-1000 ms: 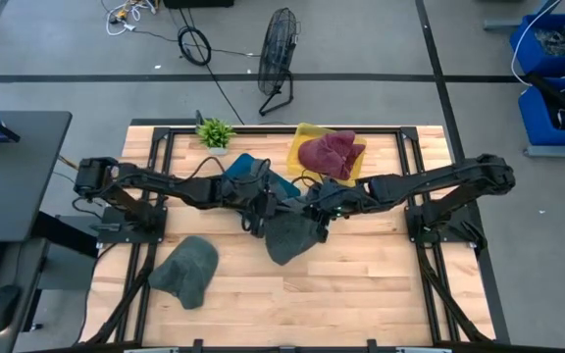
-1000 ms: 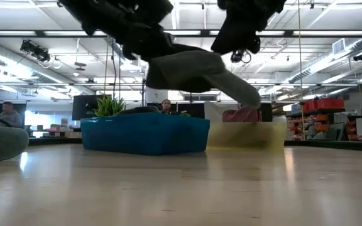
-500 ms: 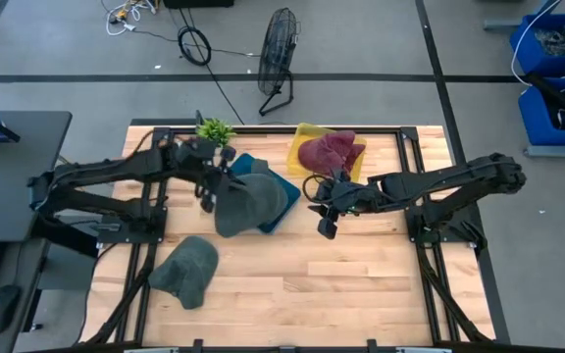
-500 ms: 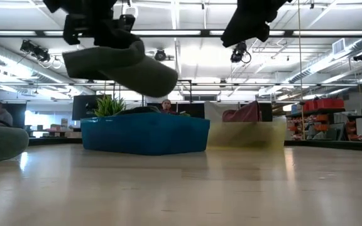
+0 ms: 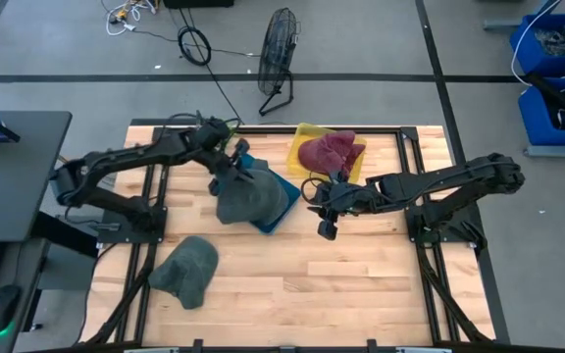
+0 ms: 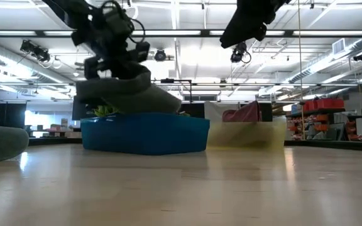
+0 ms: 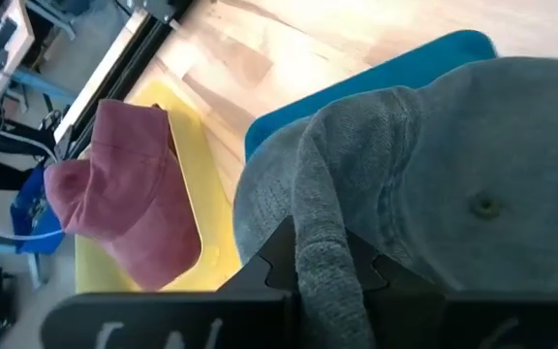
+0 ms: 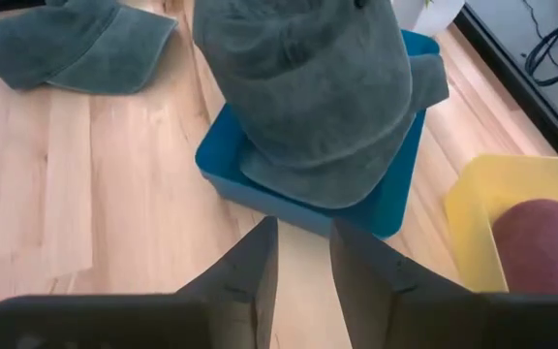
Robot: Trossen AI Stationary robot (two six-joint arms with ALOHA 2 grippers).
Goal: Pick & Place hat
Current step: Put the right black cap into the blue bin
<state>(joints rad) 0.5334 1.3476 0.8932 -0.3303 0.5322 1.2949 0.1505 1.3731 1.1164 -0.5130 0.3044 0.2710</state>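
Loose hat: a soft grey-green fabric cap (image 5: 186,270), slumped and creased, lies on the pale wooden plank surface (image 5: 361,284) at about 8 o'clock, well apart from the bins.
Left hand: the left hand (image 5: 226,169) is pinched narrow on a fold of a second grey-green fabric cap (image 5: 248,196); the left wrist view shows the woven cloth bunched between its dark fingers (image 7: 274,257).
Held hat: domed crown with a small top button, hanging limp over the blue rectangular plastic bin (image 5: 281,186) near the surface's centre, toward 11 o'clock; its lower edge drapes past the bin's near rim.
Blue bin: smooth walls, rounded corners, set at an angle.
Yellow bin: a yellow rectangular plastic bin (image 5: 302,149) at about 12 o'clock, just beside the blue one, holds a maroon fabric cap (image 5: 329,155) with a rumpled crown.
Right hand: the right hand (image 5: 326,218) hovers at the centre, just right of the blue bin, fingers (image 8: 250,271) parted a little, holding nothing.
Open room: bare planks across the whole near half, from 4 to 7 o'clock.
Edges: a black metal frame (image 5: 420,186) borders the surface; a small green potted plant (image 5: 214,131) sits at the far rim.
Writing: none readable.
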